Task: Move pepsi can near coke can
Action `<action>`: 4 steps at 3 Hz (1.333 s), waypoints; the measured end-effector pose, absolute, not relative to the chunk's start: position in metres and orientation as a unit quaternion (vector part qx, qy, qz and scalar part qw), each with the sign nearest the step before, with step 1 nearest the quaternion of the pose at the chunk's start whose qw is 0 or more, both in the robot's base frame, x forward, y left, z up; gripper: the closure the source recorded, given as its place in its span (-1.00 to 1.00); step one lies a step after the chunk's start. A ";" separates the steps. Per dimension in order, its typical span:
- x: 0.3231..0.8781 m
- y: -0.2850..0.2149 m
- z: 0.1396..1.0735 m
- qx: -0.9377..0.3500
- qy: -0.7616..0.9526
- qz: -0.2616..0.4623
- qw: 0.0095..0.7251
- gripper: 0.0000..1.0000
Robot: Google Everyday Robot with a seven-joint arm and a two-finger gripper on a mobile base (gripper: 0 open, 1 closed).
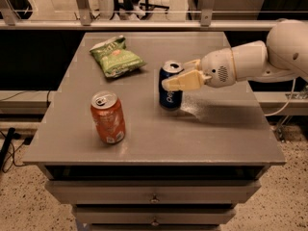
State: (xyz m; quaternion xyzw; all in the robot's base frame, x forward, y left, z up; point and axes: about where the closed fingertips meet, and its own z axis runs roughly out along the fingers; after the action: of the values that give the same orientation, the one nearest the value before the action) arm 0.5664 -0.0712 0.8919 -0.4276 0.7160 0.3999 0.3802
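- Your gripper [176, 75] is at the top of the pepsi can [170, 98].
- Its fingers pinch the can, one on each side.
- The can stands upright on the counter [216, 129].
- The coke can [108, 118] stands well apart from the fingers.

Cream gripper [176, 74] at blue pepsi can [170, 98]

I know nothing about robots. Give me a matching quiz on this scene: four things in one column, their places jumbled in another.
Things:
1. pepsi can
2. coke can
3. chip bag
4. gripper

Places:
A. front left of the table, upright
B. back left of the table, lying flat
C. at the pepsi can's top, reaching in from the right
D. middle of the table, upright

Pairs: 1-D, 2-A, 3-B, 4-C.
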 end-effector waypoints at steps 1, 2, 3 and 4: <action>0.566 -0.071 0.892 -0.428 0.716 0.400 0.380 1.00; 0.552 -0.035 0.912 -0.461 0.683 0.410 0.391 0.66; 0.526 0.005 0.936 -0.495 0.640 0.423 0.408 0.04; 0.512 0.022 0.945 -0.504 0.622 0.431 0.416 -0.42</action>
State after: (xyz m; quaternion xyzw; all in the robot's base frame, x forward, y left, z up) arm 0.5119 0.0218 0.9450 -0.5044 0.6217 0.4308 0.4165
